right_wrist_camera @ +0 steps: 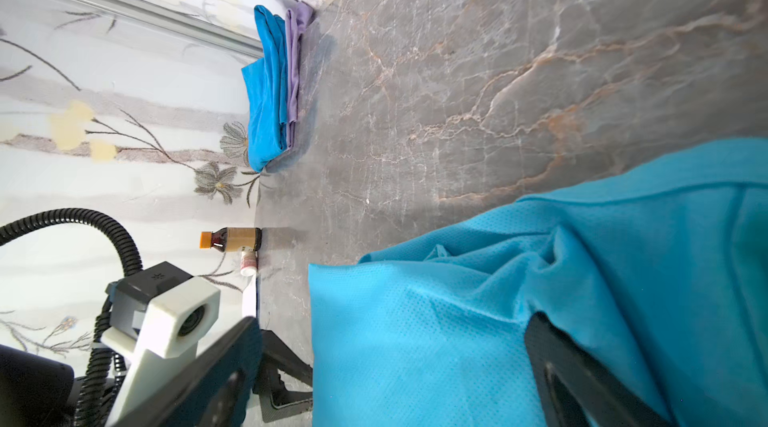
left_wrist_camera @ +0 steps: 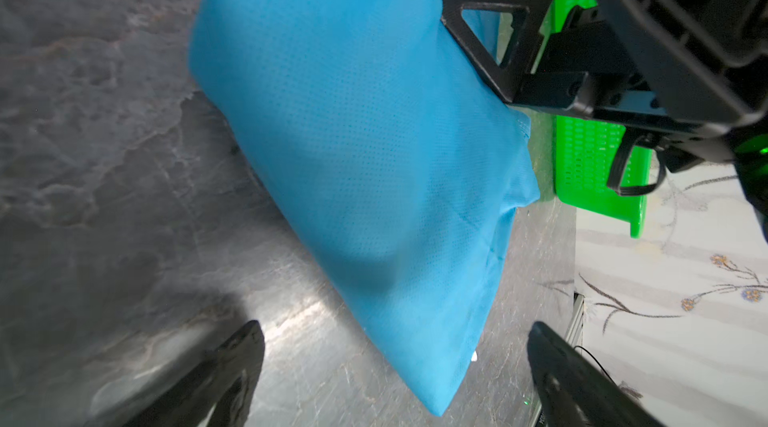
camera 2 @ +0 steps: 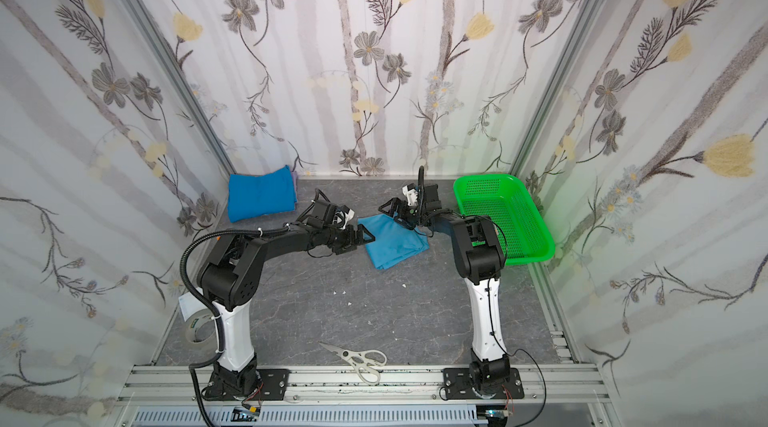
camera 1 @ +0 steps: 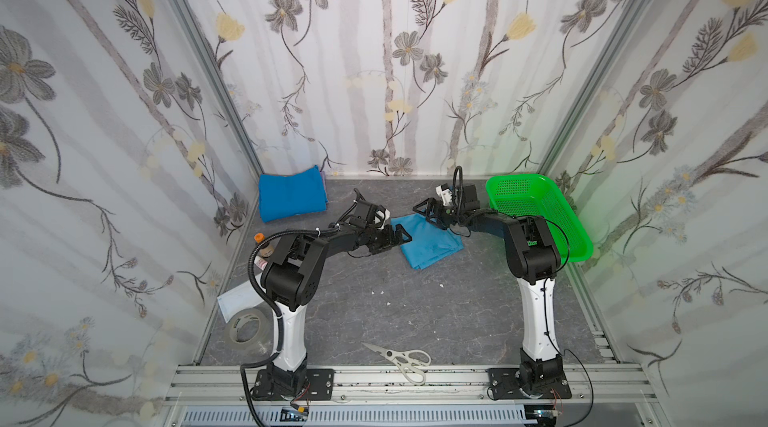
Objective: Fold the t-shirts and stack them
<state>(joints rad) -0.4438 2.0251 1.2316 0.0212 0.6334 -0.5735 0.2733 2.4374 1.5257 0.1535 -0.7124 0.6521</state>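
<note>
A light sky-blue t-shirt [camera 1: 432,244] [camera 2: 395,244] lies folded in the middle of the grey table. My left gripper [camera 1: 399,233] [left_wrist_camera: 395,333] is open at its left edge, with a corner of the cloth between the spread fingers and nothing pinched. My right gripper [camera 1: 424,211] [right_wrist_camera: 392,325] is open at the shirt's far corner, straddling the cloth [right_wrist_camera: 457,341] without closing on it. A darker blue t-shirt [camera 1: 291,196] [camera 2: 262,196] [right_wrist_camera: 266,88] lies folded in the back left corner, on top of a purple cloth [right_wrist_camera: 296,67].
A green perforated basket [camera 1: 540,213] [left_wrist_camera: 590,154] stands at the back right, behind the right arm. Scissors [camera 1: 403,358] lie near the front rail. A tape roll [camera 1: 245,327], a paper packet [camera 1: 235,300] and a brown bottle [camera 1: 264,246] [right_wrist_camera: 230,240] sit along the left wall.
</note>
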